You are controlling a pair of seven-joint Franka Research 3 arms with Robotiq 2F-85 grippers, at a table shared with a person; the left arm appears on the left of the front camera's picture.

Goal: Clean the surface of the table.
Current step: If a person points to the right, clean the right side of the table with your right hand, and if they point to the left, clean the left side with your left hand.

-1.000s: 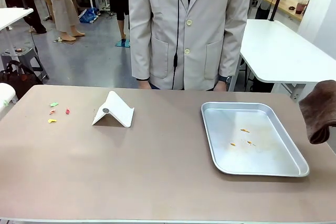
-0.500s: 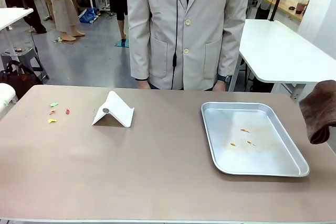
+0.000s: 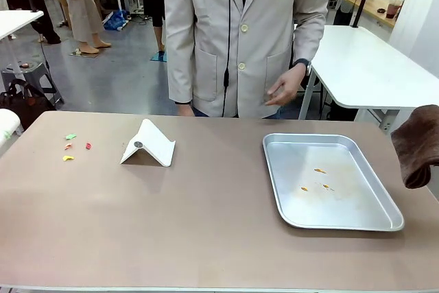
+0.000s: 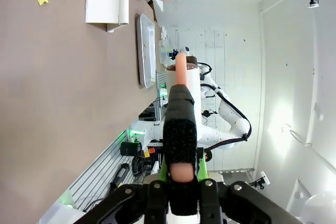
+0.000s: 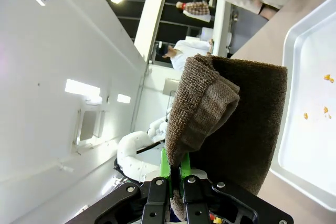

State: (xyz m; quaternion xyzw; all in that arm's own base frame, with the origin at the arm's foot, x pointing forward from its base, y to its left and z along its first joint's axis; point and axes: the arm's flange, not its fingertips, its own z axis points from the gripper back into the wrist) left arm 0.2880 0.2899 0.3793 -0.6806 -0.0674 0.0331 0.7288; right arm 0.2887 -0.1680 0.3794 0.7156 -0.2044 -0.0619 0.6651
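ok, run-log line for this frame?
left pincer: shut on black tool | right pincer: shut on brown cloth | table: coloured scraps at left | tray: orange bits inside

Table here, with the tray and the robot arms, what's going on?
The right gripper is shut on a brown cloth by the right edge of the table; the left gripper is shut on a black-wrapped stick. Coloured scraps lie at its left, orange crumbs in the metal tray. A person stands opposite, one hand raised.
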